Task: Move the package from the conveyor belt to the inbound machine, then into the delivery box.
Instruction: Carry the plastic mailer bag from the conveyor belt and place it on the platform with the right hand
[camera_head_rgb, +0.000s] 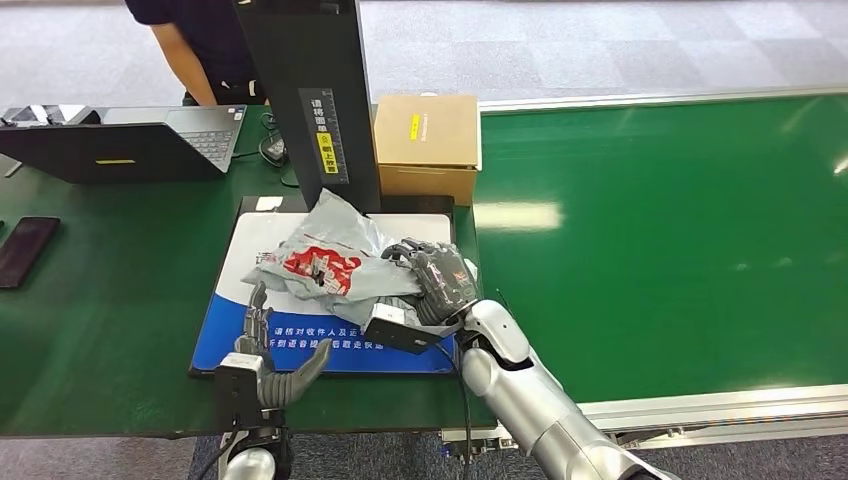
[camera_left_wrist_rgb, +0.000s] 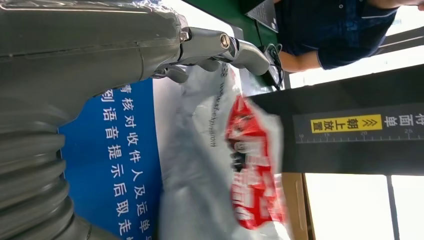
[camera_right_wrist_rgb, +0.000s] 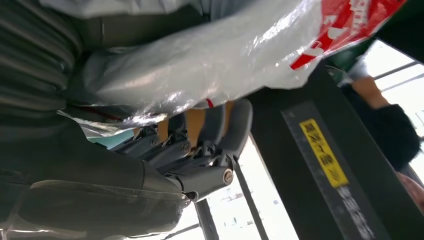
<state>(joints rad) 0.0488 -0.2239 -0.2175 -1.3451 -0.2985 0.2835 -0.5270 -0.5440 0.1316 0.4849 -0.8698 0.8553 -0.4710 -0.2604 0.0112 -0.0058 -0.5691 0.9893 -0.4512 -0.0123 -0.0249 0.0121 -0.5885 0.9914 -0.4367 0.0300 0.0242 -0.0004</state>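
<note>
Head view: our right hand (camera_head_rgb: 440, 280) seems to let go of the package (camera_head_rgb: 330, 262) on the scanner plate (camera_head_rgb: 300, 350); left hand (camera_head_rgb: 265, 355) waits nearby, fingers spread, holding nothing.

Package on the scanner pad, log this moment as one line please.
stage: at inbound machine | package: on blue-white pad | right hand: releasing package edge | left hand: open beside package

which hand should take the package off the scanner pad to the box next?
Right, probably. The right hand is still at the grey package, letting go of its edge over the blue pad. The left hand is open at the pad's near edge, beside the package and holding nothing.
</note>
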